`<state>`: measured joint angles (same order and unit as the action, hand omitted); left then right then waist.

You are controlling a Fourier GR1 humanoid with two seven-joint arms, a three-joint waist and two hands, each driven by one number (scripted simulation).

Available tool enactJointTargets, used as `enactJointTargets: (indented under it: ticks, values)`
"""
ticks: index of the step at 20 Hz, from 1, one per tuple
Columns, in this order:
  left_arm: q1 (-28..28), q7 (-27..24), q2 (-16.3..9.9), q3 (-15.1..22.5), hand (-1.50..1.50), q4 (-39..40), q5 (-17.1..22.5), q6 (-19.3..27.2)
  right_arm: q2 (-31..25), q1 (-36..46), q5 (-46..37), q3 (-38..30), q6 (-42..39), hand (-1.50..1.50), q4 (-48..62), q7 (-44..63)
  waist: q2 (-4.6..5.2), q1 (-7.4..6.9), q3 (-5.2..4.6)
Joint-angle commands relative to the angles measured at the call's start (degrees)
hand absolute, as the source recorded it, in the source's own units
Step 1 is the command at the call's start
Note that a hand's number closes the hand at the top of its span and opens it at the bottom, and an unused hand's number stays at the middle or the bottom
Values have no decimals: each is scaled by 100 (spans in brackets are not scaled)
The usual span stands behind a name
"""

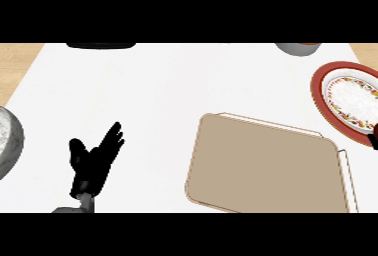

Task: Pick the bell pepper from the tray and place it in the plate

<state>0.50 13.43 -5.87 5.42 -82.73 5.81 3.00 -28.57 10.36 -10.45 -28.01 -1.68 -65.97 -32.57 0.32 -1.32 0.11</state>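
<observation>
grey bowl (pixel 7 142): at counter's left edge, partly out of frame
my left robot hand (pixel 92 160): resting open, fingers up, lower left
counter (pixel 162 90): white top, wood floor at far corners
tray (pixel 266 167): tan, lower right
plate (pixel 351 100): red rim, right edge
bell pepper: can't see it
my right robot hand: mostly out of frame, fingertips at right edge over the plate

We see bright, even light on the white counter (pixel 148 100); shadows are faint, with no glare, and the tan tray (pixel 266 170) has crisp edges.
</observation>
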Motion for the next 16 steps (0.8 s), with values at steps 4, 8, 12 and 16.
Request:
enactJointTargets:
  ticks: [4, 8, 12, 16]
  values:
    - [-22, -425, 144, 61, 0, 346, -115, -27, -727, 1842, -249, -291, 426, 150, 2855, -828, 57, -141, 10]
    - [-302, 47, 148, 46, 0, 200, -23, -30, -961, 2400, -431, -280, 518, 150, 3958, -1356, 78, -186, 18]
    - [-577, 111, 71, -55, 0, 245, -9, -52, -1115, 2783, -590, -277, 757, 150, 4477, -1483, 128, -275, 29]
    - [-424, -36, 145, 120, 0, 172, -126, -54, -1394, 2652, -1395, 384, 892, -150, 4868, -708, 195, -452, 29]
